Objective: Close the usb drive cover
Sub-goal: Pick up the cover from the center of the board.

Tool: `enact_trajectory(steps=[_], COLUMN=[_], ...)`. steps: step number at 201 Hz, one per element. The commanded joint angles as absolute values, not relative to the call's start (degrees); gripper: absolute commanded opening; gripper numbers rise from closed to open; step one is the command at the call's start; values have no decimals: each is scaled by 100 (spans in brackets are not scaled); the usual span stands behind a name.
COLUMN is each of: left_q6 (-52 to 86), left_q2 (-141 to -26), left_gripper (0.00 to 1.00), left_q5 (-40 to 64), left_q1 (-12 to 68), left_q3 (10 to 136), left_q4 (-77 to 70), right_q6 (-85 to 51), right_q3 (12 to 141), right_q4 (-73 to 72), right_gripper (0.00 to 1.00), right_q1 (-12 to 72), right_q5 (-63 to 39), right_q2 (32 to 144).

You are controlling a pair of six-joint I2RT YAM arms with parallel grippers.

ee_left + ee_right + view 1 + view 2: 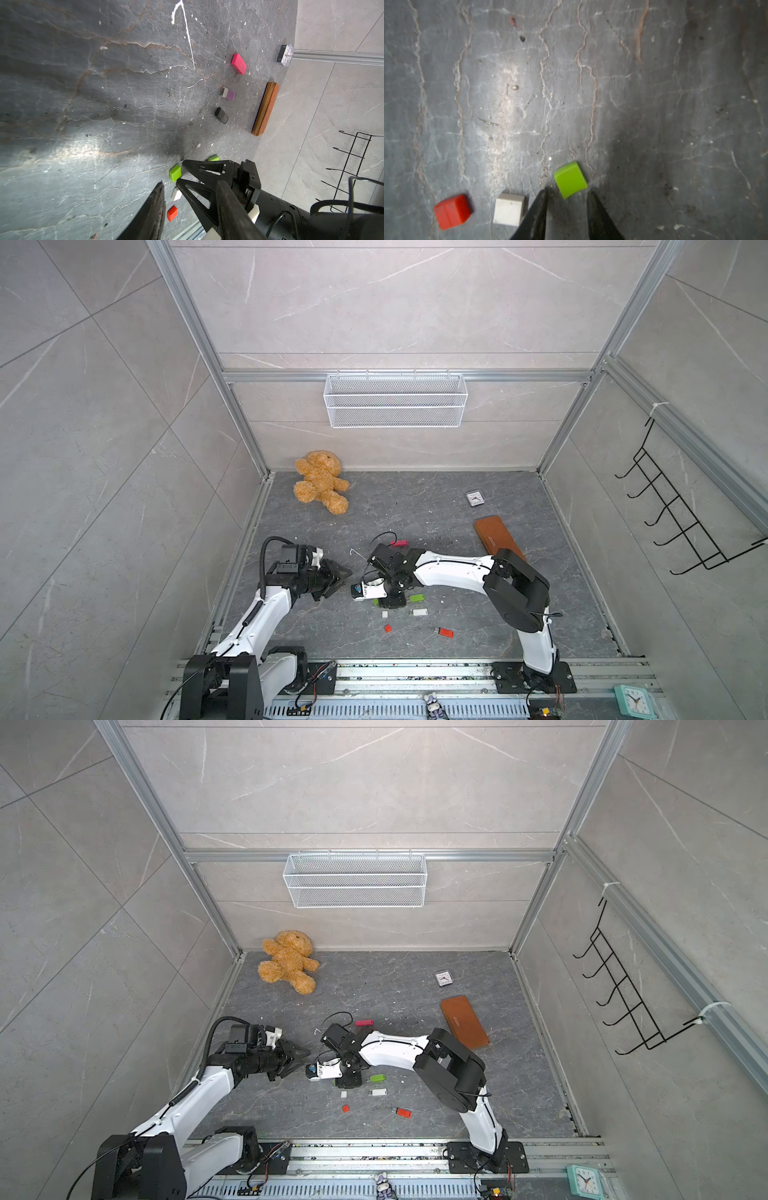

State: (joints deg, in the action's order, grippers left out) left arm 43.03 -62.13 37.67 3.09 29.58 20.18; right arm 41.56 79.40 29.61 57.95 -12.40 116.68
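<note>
A green cap lies on the dark stone floor, next to a white cap and a red cap. My right gripper points down at the floor, open, and the near edge of the green cap sits between its fingertips; nothing is held. The green usb drive lies a little to the right of that gripper, with a white drive and a red drive nearer the front. My left gripper hovers open and empty just left of the right wrist. In both top views the right wrist hides its fingers.
A pink drive, a purple drive and a black drive lie further back. A brown wallet and a small clock sit at the right, a teddy bear at the back left. A wire basket hangs on the back wall.
</note>
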Motion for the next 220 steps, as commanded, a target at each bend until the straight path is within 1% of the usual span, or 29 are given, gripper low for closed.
enact_trajectory(steps=[1,58,93,143,177,220], left_q6=[4289,4305,4306,4311,4312,4316], left_q2=[-6116,-6123,-6134,-6122,-6126,-6195], left_gripper=[44,44,44,44,44,44], left_q5=[3823,3841,3850,3841,3866,3928], left_q1=[282,284,284,281,281,282], left_q3=[2926,2868,2858,2821,2821,2778], left_q4=[1955,1890,1872,1863,1848,1817], right_q6=[4061,4163,4264,4267,4236,4153], right_q3=[8046,8316,8430,8401,8325,8340], right_q4=[2850,3131,3273,3437,3480,3437], right_gripper=[36,40,40,33,29,21], right_q1=[5835,5845,5862,5871,5870,5871], right_q5=[-1122,-1235,-1239,-1231,-1290,-1389], right_q2=[11775,12013,12118,12147,12094,12087])
